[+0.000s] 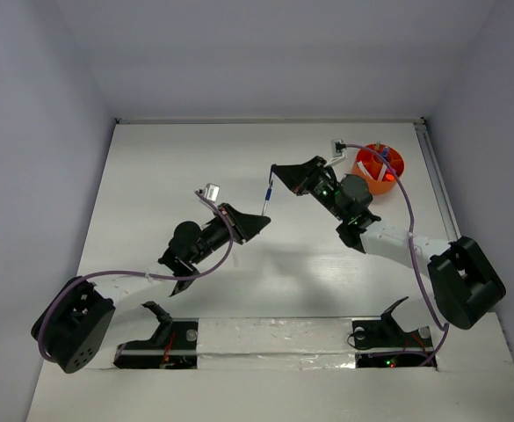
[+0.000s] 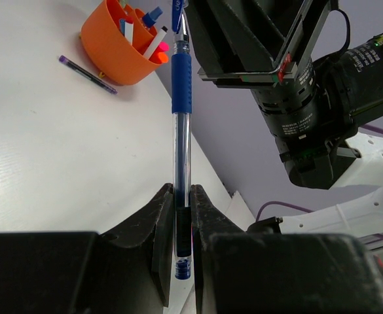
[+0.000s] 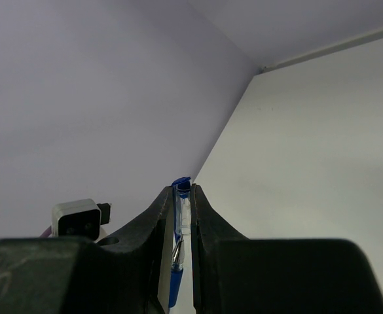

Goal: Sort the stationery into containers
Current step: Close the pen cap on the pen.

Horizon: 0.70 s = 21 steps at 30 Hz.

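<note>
Pinching one blue pen (image 1: 269,192) from both ends, the two claws meet over the middle of the tabletop (image 1: 177,158). The left claw (image 1: 263,221) is pressed onto the pen's lower end; in its wrist view the fingers (image 2: 163,222) close on the clear barrel from either side, with the ridged blue end plug showing just below them. From there the pen runs straight ahead of this claw, its blue rubber sleeve lying farther along toward the other arm.

The right claw (image 1: 278,168) grips the far end of the same pen. In its own camera the pen (image 3: 175,275) sits squeezed between the two fingertips, a blue tip poking just past them. The pen hangs between the claws and seems to be off the tabletop.

The orange cup (image 1: 379,168) stands behind the right claw, close beside that arm's wrist. Seen from the left claw it lies ahead and to the left (image 2: 116,59), with a pink marker (image 2: 157,44) and some blue items standing in its compartments. A thin purple pen (image 2: 86,74) lies flat on the tabletop just beside the cup, on its left in that view.
</note>
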Each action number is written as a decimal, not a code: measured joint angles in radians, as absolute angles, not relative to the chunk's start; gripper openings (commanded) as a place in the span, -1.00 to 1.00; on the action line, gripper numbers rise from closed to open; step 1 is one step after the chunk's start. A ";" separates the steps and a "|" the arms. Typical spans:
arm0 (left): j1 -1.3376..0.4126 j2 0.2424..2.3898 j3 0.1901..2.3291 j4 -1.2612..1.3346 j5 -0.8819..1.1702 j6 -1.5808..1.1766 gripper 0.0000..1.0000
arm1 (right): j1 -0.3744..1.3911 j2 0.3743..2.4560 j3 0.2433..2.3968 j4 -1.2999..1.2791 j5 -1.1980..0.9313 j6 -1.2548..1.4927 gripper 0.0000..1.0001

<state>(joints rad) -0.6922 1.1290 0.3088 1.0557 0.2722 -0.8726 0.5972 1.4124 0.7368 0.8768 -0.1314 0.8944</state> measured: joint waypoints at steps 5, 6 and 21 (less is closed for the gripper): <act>-0.692 1.129 0.309 1.061 0.268 -0.866 -1.00 | 0.597 1.412 0.734 0.886 -0.132 0.898 -0.90; -0.692 1.129 0.309 1.063 0.267 -0.865 -1.00 | 0.597 1.412 0.730 0.891 -0.132 0.898 -0.90; -0.694 1.143 0.313 1.066 0.250 -0.847 -1.00 | 0.597 1.412 0.690 0.933 -0.146 0.936 -0.89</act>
<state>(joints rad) -0.6941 1.1427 0.3126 1.0660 0.2501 -0.8474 0.5968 1.4124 0.6895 0.9329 -0.1459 0.9363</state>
